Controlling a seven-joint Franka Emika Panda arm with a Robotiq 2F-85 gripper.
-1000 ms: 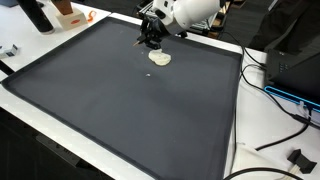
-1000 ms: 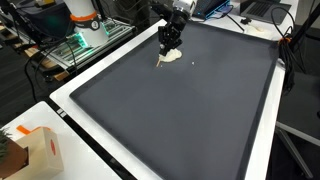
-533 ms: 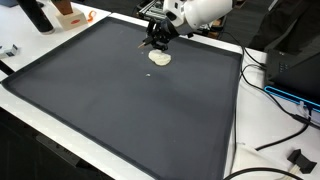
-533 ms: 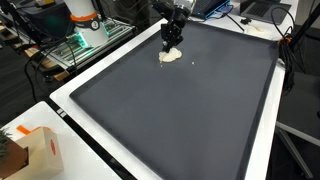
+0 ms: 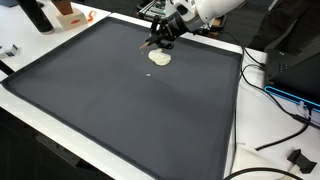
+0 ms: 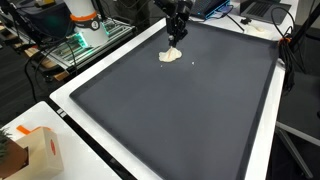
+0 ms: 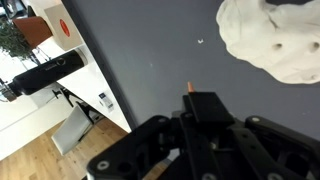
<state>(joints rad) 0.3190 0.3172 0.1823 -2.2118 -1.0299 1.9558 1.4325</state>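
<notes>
White lump (image 7: 275, 40) (partly cropped) near claw (image 5: 160, 39)

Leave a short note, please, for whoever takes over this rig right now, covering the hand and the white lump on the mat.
The hand hovers over the far part of the dark mat; it is nearly shut.
The white lump lies on the mat close by the hand, apart from it, with a small white speck beside it.
Done: the lump rests free on the mat.
Left: the lump is not gripped.

Your arm (image 5: 205, 10) reaches in from the far edge, wrist tilted, pincer (image 5: 158, 41) pointing down; jaws nearly shut
</notes>
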